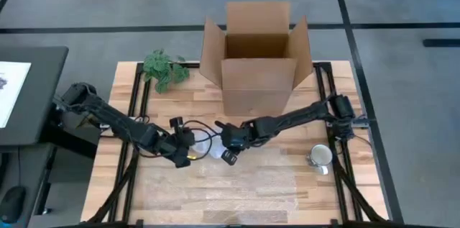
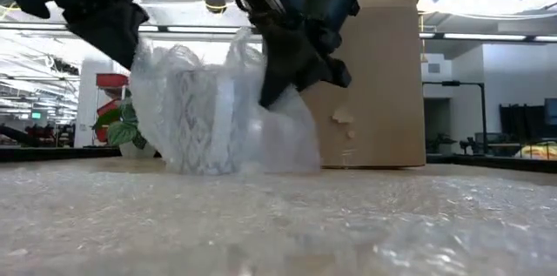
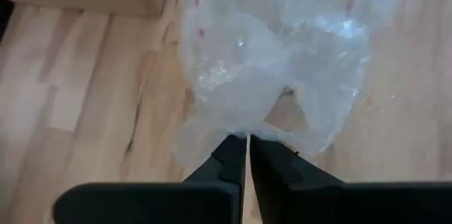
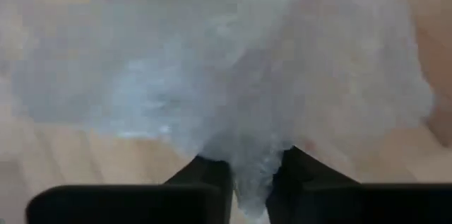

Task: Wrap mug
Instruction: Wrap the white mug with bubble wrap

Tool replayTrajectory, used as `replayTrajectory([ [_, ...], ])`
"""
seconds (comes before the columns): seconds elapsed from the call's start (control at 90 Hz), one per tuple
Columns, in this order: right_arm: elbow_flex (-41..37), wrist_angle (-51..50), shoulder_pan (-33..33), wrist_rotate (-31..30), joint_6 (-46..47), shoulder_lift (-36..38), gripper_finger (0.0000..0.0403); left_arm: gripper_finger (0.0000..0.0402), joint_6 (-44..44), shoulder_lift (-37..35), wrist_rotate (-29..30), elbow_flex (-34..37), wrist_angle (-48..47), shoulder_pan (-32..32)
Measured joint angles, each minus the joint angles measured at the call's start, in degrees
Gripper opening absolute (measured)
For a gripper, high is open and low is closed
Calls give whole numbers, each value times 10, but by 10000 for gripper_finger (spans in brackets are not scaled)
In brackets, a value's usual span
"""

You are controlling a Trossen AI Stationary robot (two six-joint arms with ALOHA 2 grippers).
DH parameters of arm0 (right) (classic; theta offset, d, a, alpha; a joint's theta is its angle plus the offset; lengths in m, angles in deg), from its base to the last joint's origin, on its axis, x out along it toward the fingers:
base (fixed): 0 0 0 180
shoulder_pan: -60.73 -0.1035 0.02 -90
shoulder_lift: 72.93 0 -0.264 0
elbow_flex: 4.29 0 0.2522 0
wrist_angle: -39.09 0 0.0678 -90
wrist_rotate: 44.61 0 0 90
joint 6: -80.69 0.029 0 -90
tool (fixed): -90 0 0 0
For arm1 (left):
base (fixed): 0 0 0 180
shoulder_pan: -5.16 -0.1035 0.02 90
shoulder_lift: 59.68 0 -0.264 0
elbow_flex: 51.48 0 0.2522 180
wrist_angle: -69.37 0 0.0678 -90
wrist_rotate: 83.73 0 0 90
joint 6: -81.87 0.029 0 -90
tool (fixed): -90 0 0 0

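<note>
A bundle of clear bubble wrap (image 2: 209, 124) stands on the table's middle (image 1: 208, 150), with an upright cylinder shape showing dimly inside it; whether that is the mug, I cannot tell. My left gripper (image 1: 185, 152) is at the bundle's left side, shut on the wrap. My right gripper (image 1: 228, 153) is at its right side, also shut on the wrap. A bare metal mug (image 1: 320, 157) stands near the table's right edge, apart from both grippers. My left gripper pinches a gathered edge of the bubble wrap (image 3: 248, 131) between its two fingers, coming slanting down from the table's left. The bundle rests on the table. My right gripper pinches a bunched fold of the wrap (image 4: 251, 162) between its fingers (image 4: 304, 171), slanting down from the right at the bundle's upper right side (image 2: 261, 76). Several layers seem gathered there.
An open cardboard box (image 1: 255, 62) stands at the far middle, close behind the bundle. A green plant (image 1: 164, 70) lies at the far left. A flat sheet of bubble wrap (image 1: 251, 192) covers the near part of the wooden table (image 1: 144, 185).
</note>
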Motion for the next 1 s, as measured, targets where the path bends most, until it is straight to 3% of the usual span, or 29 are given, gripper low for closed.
replayTrajectory([
  [0.3, 0, -30, 9, 5, 0, 64, 130, 0, -65, -30, -1, -50, -94, 22],
  [0.444, 19, -3, 20, 79, -25, 99, 137, 0, -166, -65, -4, -77, -188, 45],
  [0.567, 31, 77, 23, 144, -60, 92, 120, 0, -239, -110, -4, -80, -216, 68],
  [0.778, 32, 180, 34, 149, -66, 13, 66, 0, -283, -167, 3, -81, -215, 94],
  [1.0, 72, 192, 65, 147, -66, -52, 12, 0, -289, -176, 18, -80, -214, 100],
])
